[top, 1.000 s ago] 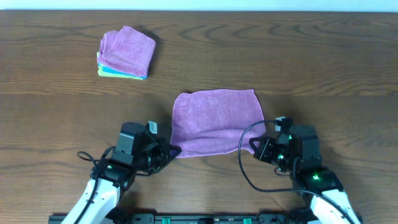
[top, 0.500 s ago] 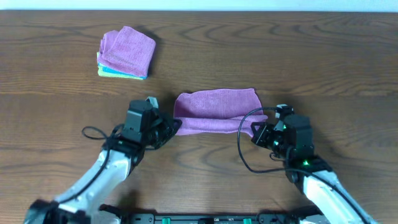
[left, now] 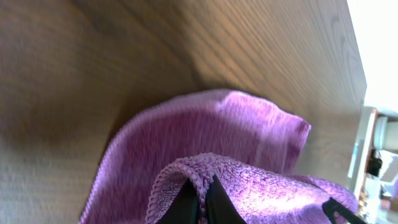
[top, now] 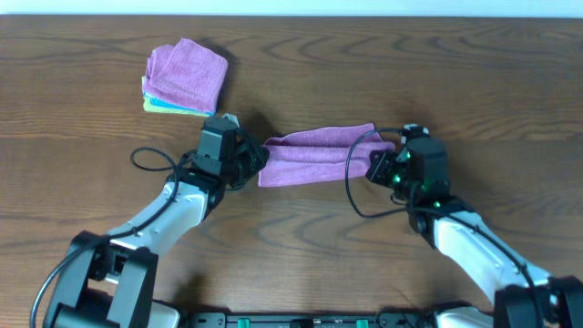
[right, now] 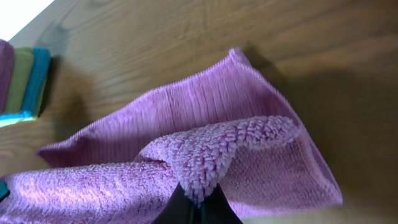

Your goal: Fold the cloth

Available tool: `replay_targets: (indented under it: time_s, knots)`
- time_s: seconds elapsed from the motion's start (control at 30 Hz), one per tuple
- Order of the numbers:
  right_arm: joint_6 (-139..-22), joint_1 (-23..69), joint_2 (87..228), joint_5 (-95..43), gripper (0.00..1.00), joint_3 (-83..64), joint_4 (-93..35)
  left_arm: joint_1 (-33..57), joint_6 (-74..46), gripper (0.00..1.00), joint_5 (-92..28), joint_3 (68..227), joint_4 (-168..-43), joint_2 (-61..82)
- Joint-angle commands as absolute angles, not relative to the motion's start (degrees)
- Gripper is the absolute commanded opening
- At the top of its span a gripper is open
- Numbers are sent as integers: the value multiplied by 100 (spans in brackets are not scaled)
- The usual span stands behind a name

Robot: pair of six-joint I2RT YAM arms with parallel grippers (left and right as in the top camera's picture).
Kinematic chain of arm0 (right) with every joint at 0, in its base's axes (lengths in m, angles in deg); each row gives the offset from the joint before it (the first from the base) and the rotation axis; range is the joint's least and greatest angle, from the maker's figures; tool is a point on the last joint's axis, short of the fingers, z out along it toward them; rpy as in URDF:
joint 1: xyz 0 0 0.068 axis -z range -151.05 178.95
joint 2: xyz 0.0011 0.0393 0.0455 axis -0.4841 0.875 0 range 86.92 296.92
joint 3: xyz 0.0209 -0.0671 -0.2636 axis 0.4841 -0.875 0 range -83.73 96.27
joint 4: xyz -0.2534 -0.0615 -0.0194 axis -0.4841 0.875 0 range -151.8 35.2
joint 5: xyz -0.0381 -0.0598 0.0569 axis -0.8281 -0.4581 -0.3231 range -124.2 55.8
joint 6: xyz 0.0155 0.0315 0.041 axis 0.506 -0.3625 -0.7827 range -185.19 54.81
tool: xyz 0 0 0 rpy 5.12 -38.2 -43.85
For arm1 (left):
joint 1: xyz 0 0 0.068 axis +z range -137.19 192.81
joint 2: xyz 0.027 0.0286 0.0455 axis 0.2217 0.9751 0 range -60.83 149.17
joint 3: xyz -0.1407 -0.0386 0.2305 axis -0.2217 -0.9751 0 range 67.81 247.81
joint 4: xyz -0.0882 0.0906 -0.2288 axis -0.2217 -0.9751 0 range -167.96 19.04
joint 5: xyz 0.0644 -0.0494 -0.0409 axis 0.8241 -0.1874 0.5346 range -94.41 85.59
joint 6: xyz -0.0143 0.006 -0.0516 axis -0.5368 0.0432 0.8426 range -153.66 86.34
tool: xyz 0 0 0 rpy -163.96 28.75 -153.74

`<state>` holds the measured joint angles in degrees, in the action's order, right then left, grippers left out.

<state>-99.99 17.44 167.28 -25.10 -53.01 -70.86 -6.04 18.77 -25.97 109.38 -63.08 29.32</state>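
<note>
Left gripper (top: 259, 158) is clamped on the near-left corner of the purple cloth (top: 315, 153), and the right gripper (top: 376, 157) has its fingers closed on the near-right corner. Both pinches show plainly in the wrist views, dark fingertips nipped together with the fluffy hem bunched between them. The cloth sits mid-table, doubled over, its gripped edge held up above the far part. From overhead it reads as a narrow band stretched left to right between the two grippers. Its lower layer lies flat on the wood, the upper layer arches above it, and the hem curls at each held corner. Out at the far left, well apart from the action, sits a stack of folded cloths (top: 185, 78), purple on top with green and blue edges peeking out beneath. Dark wooden table (top: 474, 82) under it all, and a black cable (top: 350, 191) loops beside the right arm.
</note>
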Motion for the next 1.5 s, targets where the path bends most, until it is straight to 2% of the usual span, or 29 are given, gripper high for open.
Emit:
replay_targets:
  time_s: [0.0,0.37,0.77,1.0,1.1,1.17,1.2,1.23,1.4,1.47]
  knots:
    - [-9765,1729,17014,-2820,1,-5037,-7152,-584,1689,6,-2092,11134,-6280,3124]
    - [-9571,1729,17692,-2851,1,-4812,-7639,-584,1662,6,-1865,11202,-5646,3662]
    - [-9573,1729,18575,-3019,1,-4810,-8750,-591,1647,6,-1638,11381,-5161,4276]
    - [-9573,1729,18724,-3166,1,-4810,-8868,-591,1636,6,-1568,11381,-5115,4484]
    - [-9580,1729,18724,-3270,9,-4810,-8887,-591,1601,8,-1515,11381,-5014,4481]
    - [-9599,1729,18721,-3268,21,-4810,-8907,-589,1601,18,-1491,11381,-4966,4481]
    - [-9599,1729,18721,-3240,33,-4810,-8920,-589,1601,27,-1491,11381,-4942,4481]
    - [-9606,1729,18717,-3220,41,-4810,-8935,-589,1601,31,-1493,11383,-4934,4479]
    - [-9691,1729,18549,-3045,50,-4810,-8920,-584,1492,53,-1613,11386,-4927,4414]
    - [-9737,1729,18398,-3030,52,-4810,-8859,-584,1359,59,-1653,11386,-4984,4320]
